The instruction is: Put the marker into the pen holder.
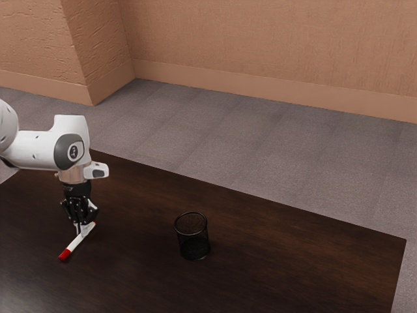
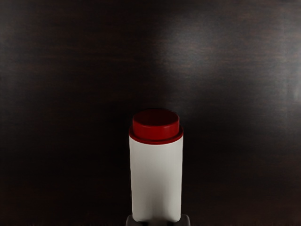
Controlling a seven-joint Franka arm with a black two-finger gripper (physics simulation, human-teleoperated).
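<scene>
In the exterior view my gripper (image 1: 81, 230) points down at the exterior view's left, shut on the marker (image 1: 77, 243). The marker is white with red ends and slants away from the fingers; whether it touches the table cannot be told. The wrist view has the gripper (image 2: 158, 220) at its lower edge, a fingertip against each side of the white marker (image 2: 156, 179), whose red end sticks out beyond them. The pen holder (image 1: 193, 236), a black mesh cup, stands upright, apart from the gripper toward the exterior view's right.
The dark wooden table (image 1: 287, 261) extends beyond the pen holder to its edge at the exterior view's right. Grey floor and a tan wall lie behind it.
</scene>
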